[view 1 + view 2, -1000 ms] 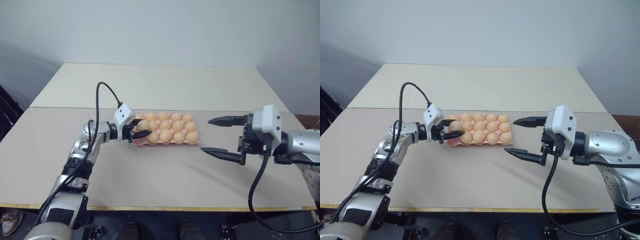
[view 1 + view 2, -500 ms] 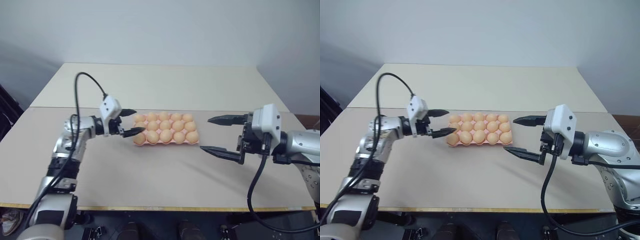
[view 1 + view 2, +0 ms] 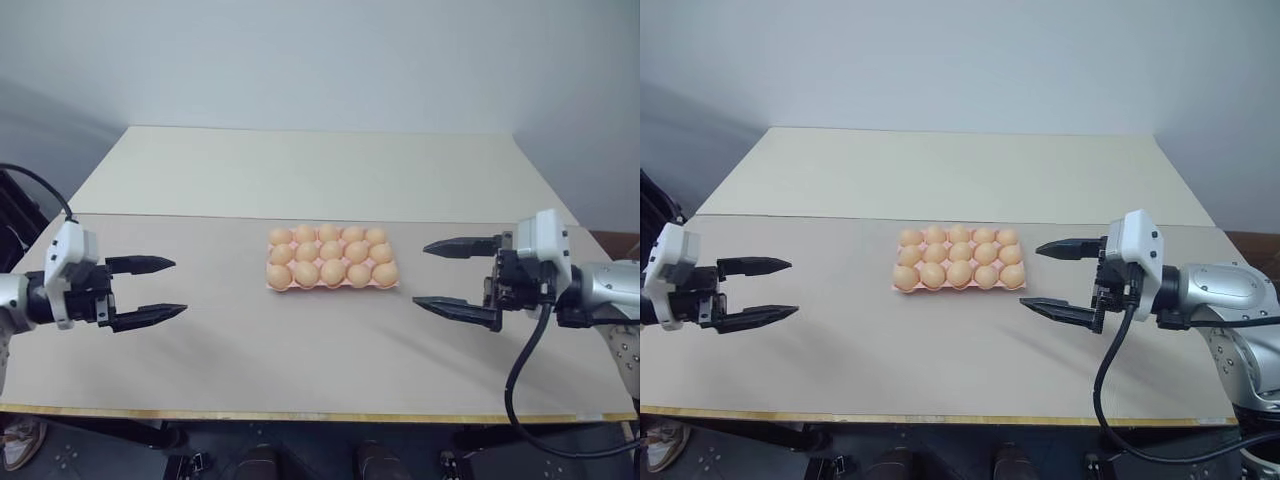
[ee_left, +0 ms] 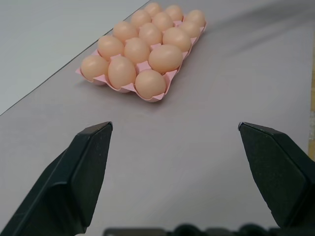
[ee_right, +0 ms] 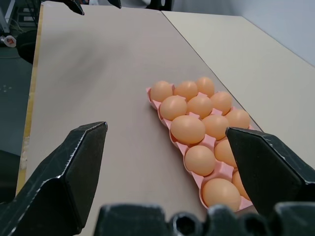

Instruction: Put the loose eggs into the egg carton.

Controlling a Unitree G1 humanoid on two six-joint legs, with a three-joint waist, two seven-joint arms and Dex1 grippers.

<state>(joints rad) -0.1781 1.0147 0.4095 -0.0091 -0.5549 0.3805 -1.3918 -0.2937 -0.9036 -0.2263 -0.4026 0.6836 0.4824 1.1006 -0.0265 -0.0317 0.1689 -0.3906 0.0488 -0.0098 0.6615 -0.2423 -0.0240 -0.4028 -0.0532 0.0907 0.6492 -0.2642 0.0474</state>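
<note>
The pale pink egg carton (image 3: 330, 289) lies flat in the middle of the table, with light orange eggs (image 3: 331, 271) in all three rows of cups. Loose eggs are out of view; each egg I see sits in a cup. My left gripper (image 3: 180, 287) hovers far out at the table's left side, open and empty, pointing toward the carton (image 4: 162, 96). My right gripper (image 3: 419, 273) hangs just right of the carton (image 5: 156, 104), open with nothing between its fingers, its upper fingertip close to the tray's right end.
The table is two joined tops, a cream one behind (image 3: 320, 170) and a grey-beige one in front (image 3: 300, 350). The front edge (image 3: 320, 414) runs close below both arms. A black cable (image 3: 520, 370) loops under the right wrist.
The left gripper opened, left its egg in the carton's near-left corner and pulled back far to the left. The right gripper stayed where it was, open.
</note>
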